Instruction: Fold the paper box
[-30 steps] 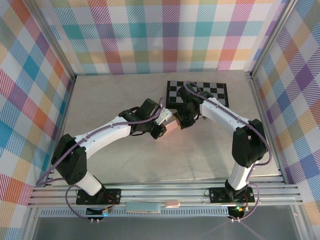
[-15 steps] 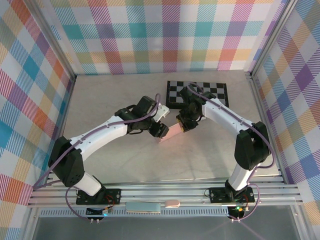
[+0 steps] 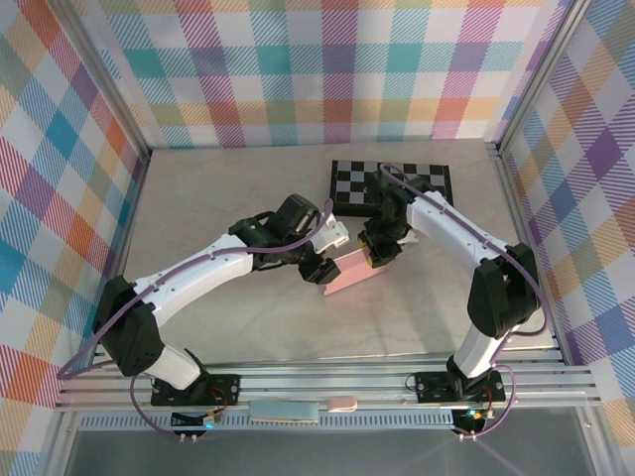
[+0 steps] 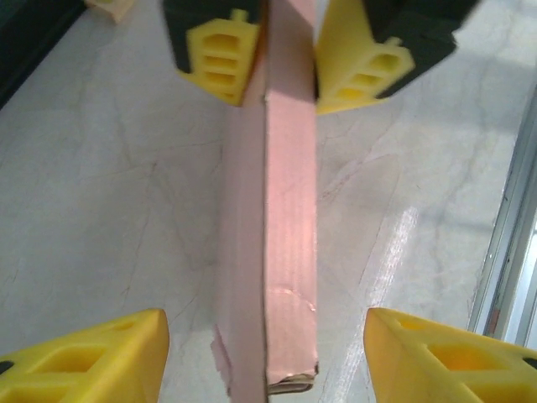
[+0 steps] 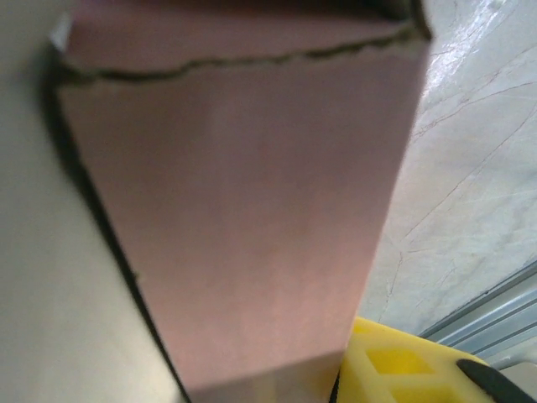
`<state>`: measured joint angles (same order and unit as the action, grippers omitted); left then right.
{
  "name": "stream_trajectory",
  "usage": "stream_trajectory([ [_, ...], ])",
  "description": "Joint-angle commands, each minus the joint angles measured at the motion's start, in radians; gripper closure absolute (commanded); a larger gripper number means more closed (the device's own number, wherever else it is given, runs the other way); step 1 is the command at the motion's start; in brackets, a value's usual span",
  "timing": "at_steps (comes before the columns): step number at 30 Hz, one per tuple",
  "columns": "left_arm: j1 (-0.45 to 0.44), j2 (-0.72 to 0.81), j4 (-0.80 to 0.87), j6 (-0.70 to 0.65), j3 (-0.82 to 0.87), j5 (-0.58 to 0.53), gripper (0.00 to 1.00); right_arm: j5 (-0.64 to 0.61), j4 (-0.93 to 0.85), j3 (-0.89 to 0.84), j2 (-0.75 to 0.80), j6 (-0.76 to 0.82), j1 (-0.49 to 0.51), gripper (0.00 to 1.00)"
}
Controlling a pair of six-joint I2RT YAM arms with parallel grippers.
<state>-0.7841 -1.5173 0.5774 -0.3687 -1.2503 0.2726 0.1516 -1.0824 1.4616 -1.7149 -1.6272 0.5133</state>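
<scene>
Top view first: the paper box (image 3: 349,272) was held just right of the frame's center, above the pale, veined, marble-look table (image 3: 218,198), below the black-and-grey checkerboard (image 3: 417,178) and apart from it. It was a long, narrow box of pale pink cardboard, and its long axis ran on a diagonal from lower left up to upper right. At that upper-right end the right gripper (image 4: 285,71) had it pinched, with one ribbed yellow pad on either face near the top of the left wrist view: a part-open grip across the box. The left gripper (image 4: 267,348) stood wide, its chunky yellow fingertips (image 4: 92,357) off in the bottom corners, with the box running between them and clear table on both sides. In this view the box stretched straight up and down the frame, a narrow face toward the lens. It was matte with faint cross-ribbing, and the near end at the bottom was scuffed and a little crushed at the corner. Over on the right wrist view, pink card took up most of the frame. It was smooth, with a dark jagged seam running across the top.
</scene>
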Motion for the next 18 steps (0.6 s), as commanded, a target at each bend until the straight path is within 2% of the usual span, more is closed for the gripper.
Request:
stream_trajectory([
  [1,-0.015,-0.051,0.014,-0.090,-0.044,0.020,0.38,0.034,-0.037,0.026,-0.028,-0.018,-0.009,0.64],
  [13,-0.071,-0.185,0.019,-0.165,-0.087,-0.079,0.39,0.049,-0.008,0.025,-0.027,-0.020,-0.026,0.62],
  [16,-0.072,-0.204,0.021,-0.180,-0.091,-0.105,0.44,0.042,0.004,0.030,-0.018,-0.002,-0.030,0.55],
  [18,-0.073,-0.208,0.011,-0.186,-0.083,-0.117,0.47,0.027,0.012,0.054,-0.010,0.049,-0.040,0.44],
])
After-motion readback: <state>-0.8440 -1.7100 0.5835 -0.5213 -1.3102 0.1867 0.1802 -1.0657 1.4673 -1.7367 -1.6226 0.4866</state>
